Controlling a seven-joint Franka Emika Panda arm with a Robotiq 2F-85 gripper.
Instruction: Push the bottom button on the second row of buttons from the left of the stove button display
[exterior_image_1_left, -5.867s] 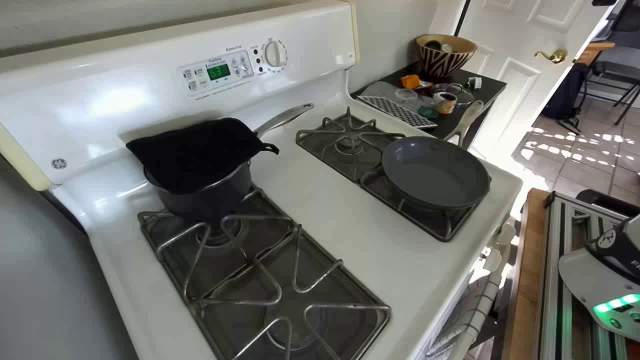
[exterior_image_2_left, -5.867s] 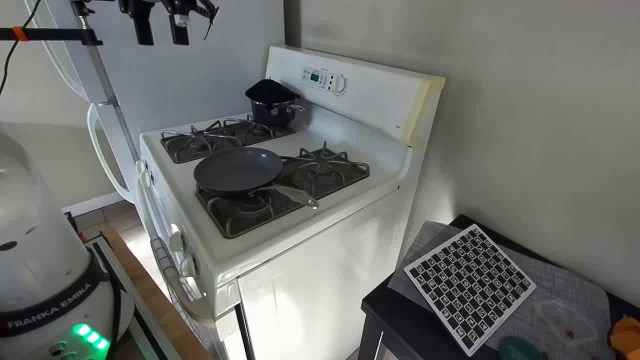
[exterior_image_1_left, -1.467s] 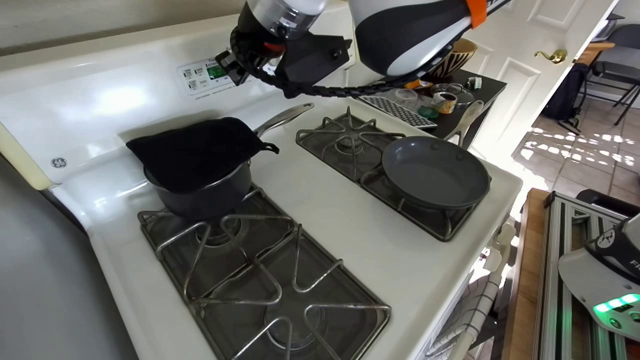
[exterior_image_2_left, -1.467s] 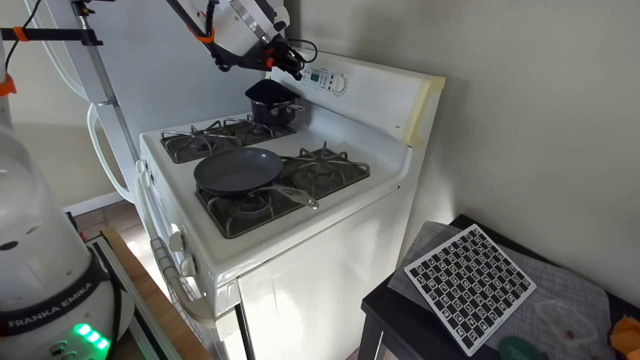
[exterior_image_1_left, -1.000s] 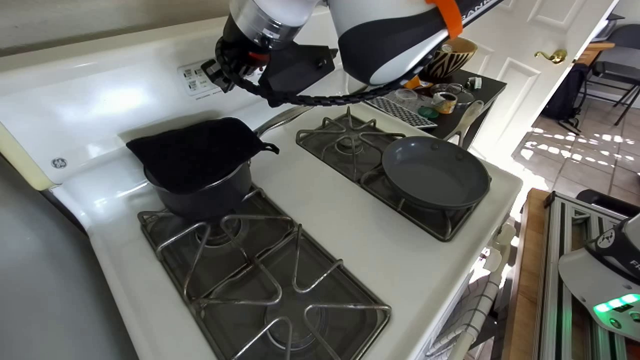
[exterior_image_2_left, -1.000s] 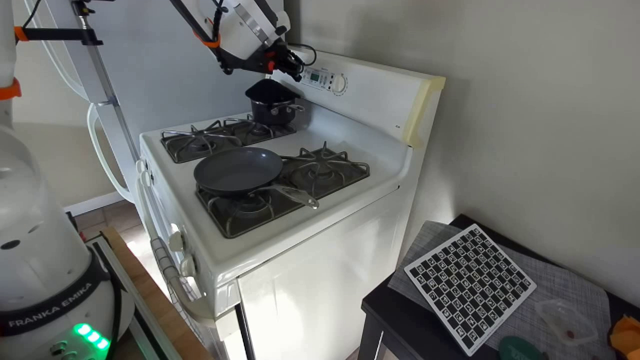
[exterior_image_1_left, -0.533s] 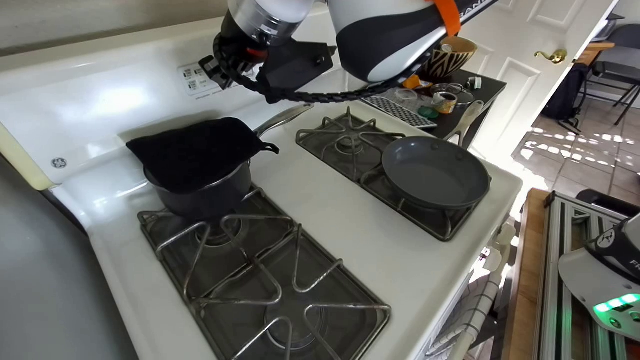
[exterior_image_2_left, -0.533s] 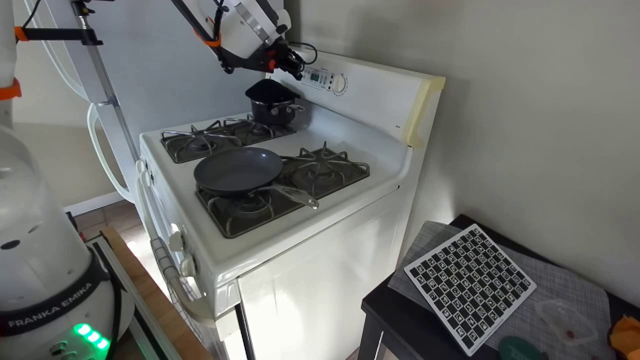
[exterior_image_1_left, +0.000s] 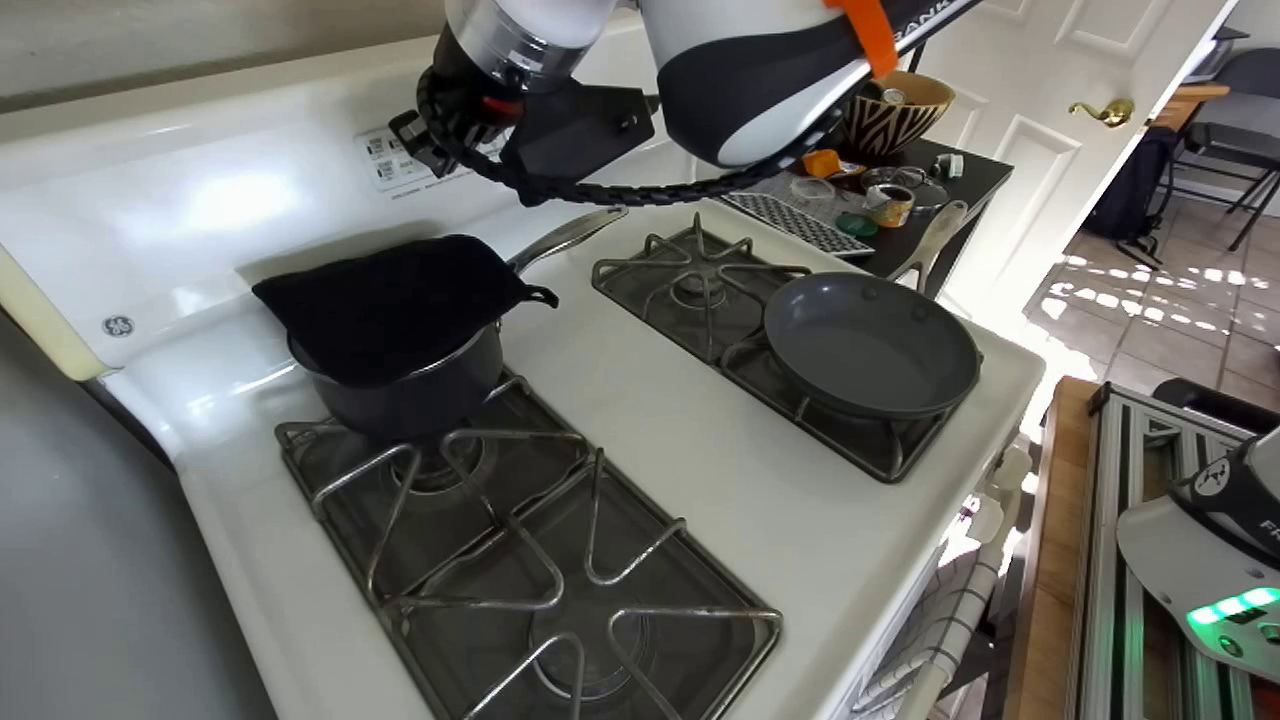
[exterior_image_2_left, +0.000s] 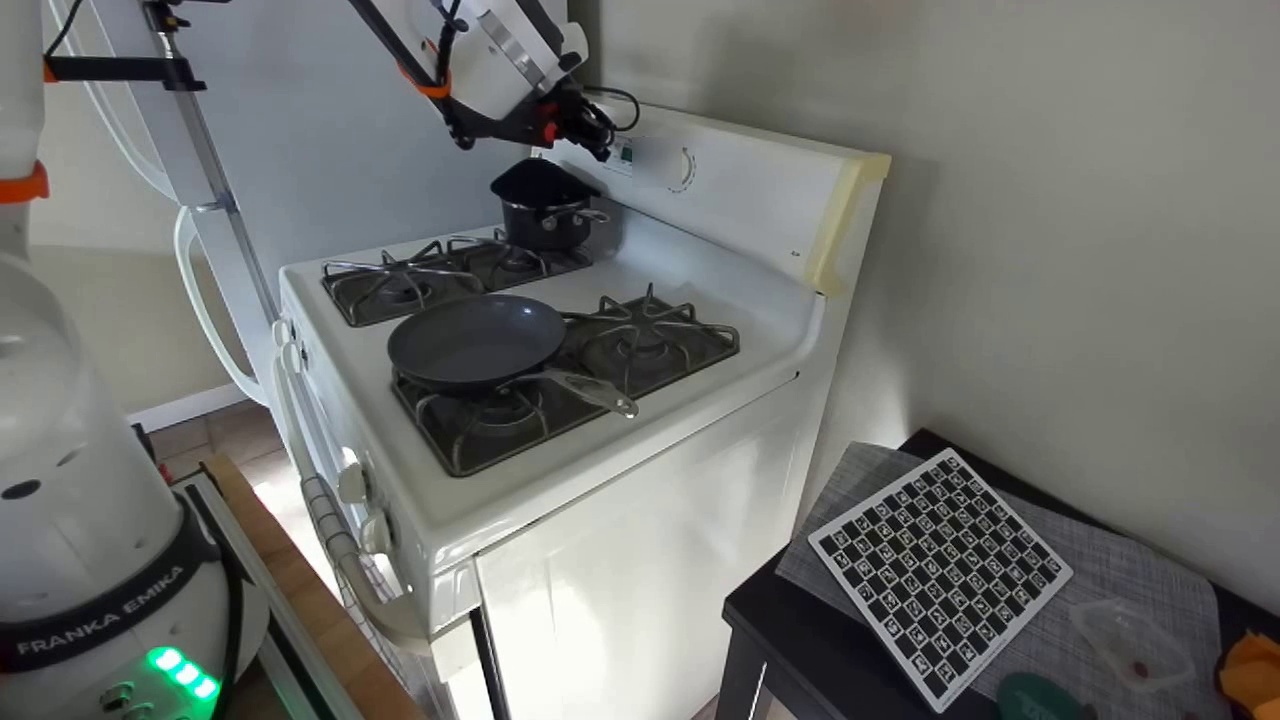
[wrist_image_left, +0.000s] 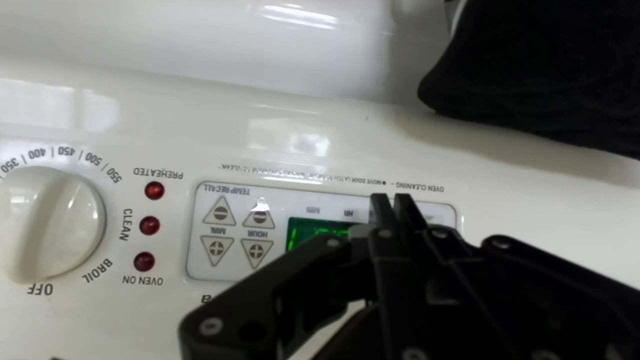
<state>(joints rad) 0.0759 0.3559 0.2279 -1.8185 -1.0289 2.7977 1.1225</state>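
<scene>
In the wrist view the jaws are found brought together, the two black fingers (wrist_image_left: 381, 220) of the gripper (wrist_image_left: 392, 196) set side by side with only a thin slit between — nothing is gripped. The tips are seen over the stove button display (wrist_image_left: 287, 210), just beside the green-lit clock screen (wrist_image_left: 315, 232), part of which is covered — the buttons behind the fingers are hidden, and whether the display is touched cannot be told. Lettering is read upside down here. Past the screen, four triangular buttons (wrist_image_left: 220, 214) with plus and minus marks are uncovered, followed by three red lamps (wrist_image_left: 149, 226) in a column and the round white dial (wrist_image_left: 50, 225) at the frame's edge. In an exterior view the arm (exterior_image_1_left: 770, 80) is held before the white backguard (exterior_image_1_left: 230, 200), and only one end of the display is shown clear of it. A dark saucepan (exterior_image_1_left: 430, 390), topped by a black cloth (exterior_image_1_left: 390, 300), is placed at the rear of the stove (exterior_image_1_left: 700, 450), near the gripper in both exterior views; a grey frying pan (exterior_image_1_left: 870, 345) is placed at the front. Beside the stove, well apart from the gripper, a checkered board (exterior_image_2_left: 940, 580) is laid on a grey mat (exterior_image_2_left: 1120, 560), which is spread over a black side table (exterior_image_2_left: 810, 635).
</scene>
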